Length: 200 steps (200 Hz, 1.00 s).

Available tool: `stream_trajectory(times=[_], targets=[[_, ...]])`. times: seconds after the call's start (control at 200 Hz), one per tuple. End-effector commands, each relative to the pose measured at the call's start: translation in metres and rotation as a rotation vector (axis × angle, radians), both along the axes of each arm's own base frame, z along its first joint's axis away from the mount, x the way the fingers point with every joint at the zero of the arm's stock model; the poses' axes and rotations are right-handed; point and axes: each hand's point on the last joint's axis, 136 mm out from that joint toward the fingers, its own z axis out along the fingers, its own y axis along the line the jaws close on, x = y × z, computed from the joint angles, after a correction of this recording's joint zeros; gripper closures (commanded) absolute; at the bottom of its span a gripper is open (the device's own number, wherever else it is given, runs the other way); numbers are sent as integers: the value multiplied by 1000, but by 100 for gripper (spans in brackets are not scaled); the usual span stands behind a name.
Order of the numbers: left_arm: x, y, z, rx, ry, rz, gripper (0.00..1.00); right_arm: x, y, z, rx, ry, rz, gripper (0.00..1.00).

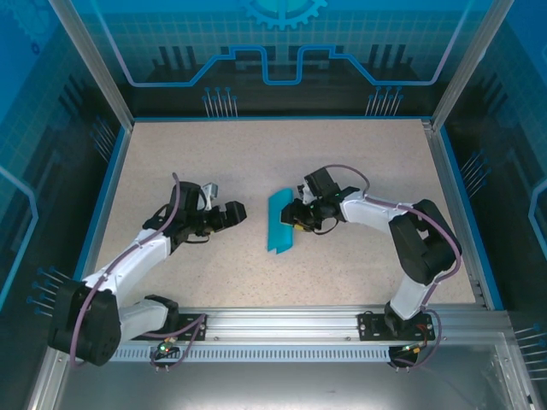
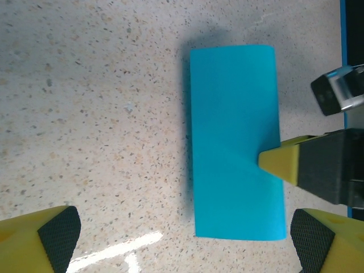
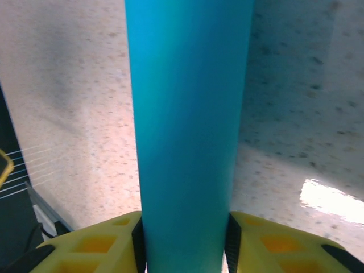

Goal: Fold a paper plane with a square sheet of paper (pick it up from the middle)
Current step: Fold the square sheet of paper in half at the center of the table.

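The square sheet of paper [image 1: 279, 224] is seen near the middle of the speckled table [image 1: 342, 154], between the two arms. It is folded into a narrow teal-blue rectangle, its long side running away from the arm bases with a slight lean. In the left wrist view its left long edge is straight and casts a thin shadow on the table, while its corners on the right side look softly rounded. No marks are seen on its surface.

The right gripper [image 1: 295, 219] is placed at the right long edge of the sheet, roughly halfway along it. In the right wrist view the paper is seen running up between the two yellow fingers [image 3: 96, 247], and both inner pads are touched by it, but the jaws are opening to let the sheet go. In the left wrist view one yellow fingertip [image 2: 281, 160] of this gripper is seen laid over the right edge of the paper. Whether this edge is lifted clear of the table cannot be told.

The left gripper [image 1: 232, 213] is held just to the left of the sheet, pointed towards it and apart from it. Its jaws are spread wide, and nothing is held in them; the black textured pads [image 2: 57, 236] are seen at the lower corners of its own view, with the paper lying ahead of them
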Motion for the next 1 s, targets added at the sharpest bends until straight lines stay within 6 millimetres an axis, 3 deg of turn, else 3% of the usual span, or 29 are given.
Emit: stream_trajectory(times=[0.0, 0.16, 0.375, 0.995], targets=[[8, -18, 15, -66, -9, -41, 2, -6, -18, -20, -58, 31, 0, 55], [11, -34, 14, -66, 4, -74, 2, -11, -39, -29, -139, 37, -23, 40], [16, -51, 14, -71, 12, -95, 2, -10, -48, -26, -164, 31, -16, 31], [10, -71, 1, -37, 46, -70, 2, -10, -78, -32, -294, 47, -35, 30]])
